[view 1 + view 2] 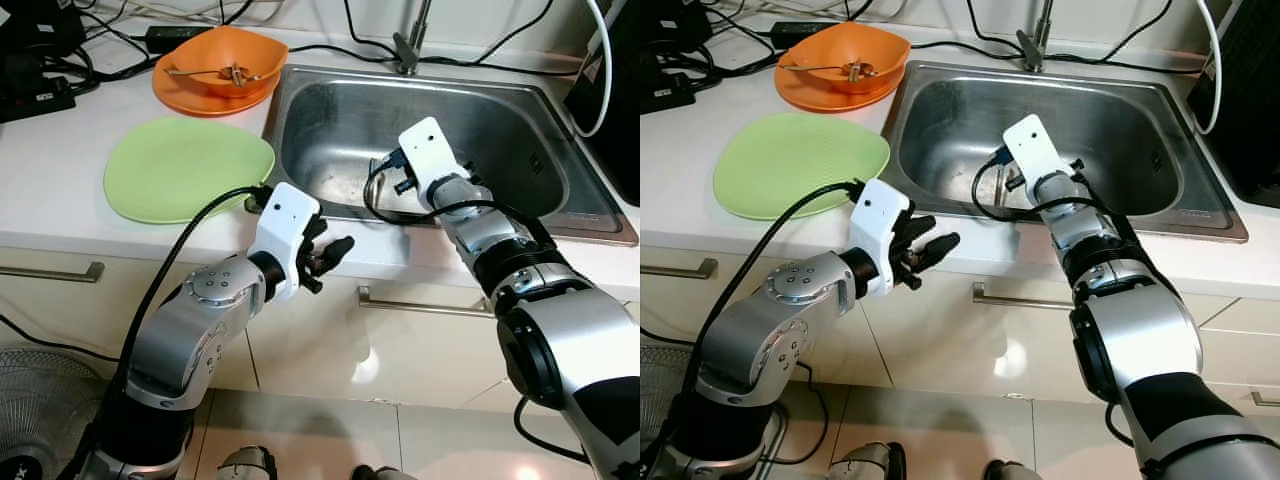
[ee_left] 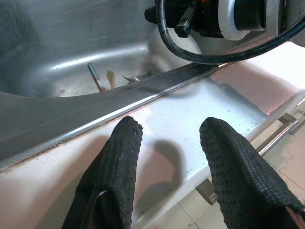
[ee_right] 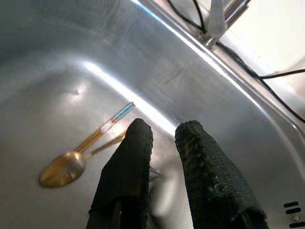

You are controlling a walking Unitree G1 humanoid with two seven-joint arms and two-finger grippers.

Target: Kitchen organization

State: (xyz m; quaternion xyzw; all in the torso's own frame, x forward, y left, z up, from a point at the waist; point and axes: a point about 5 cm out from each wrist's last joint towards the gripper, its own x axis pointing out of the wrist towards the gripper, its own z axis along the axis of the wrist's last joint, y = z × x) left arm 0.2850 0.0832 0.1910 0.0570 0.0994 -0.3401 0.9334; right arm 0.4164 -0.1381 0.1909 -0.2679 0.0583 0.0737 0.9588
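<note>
A golden spoon [image 3: 59,169] lies on the bottom of the steel sink [image 1: 520,120], beside a thin stick with a blue tip [image 3: 119,114]. The spoon's thin golden handle runs to behind one finger. My right gripper [image 3: 164,129] reaches down into the sink just past the spoon, its fingers a narrow gap apart with nothing clearly held. My left gripper [image 1: 335,250] hovers at the counter's front edge, before the sink's near rim, open and empty. A green plate [image 1: 185,165] and an orange bowl [image 1: 225,62] holding a utensil rest on the counter to the left.
The faucet [image 1: 408,50] stands behind the sink. Black cables and a power brick [image 1: 170,35] lie along the back of the counter. Drawer handles [image 1: 420,305] run below the counter edge. A fan [image 1: 30,400] stands on the floor at the left.
</note>
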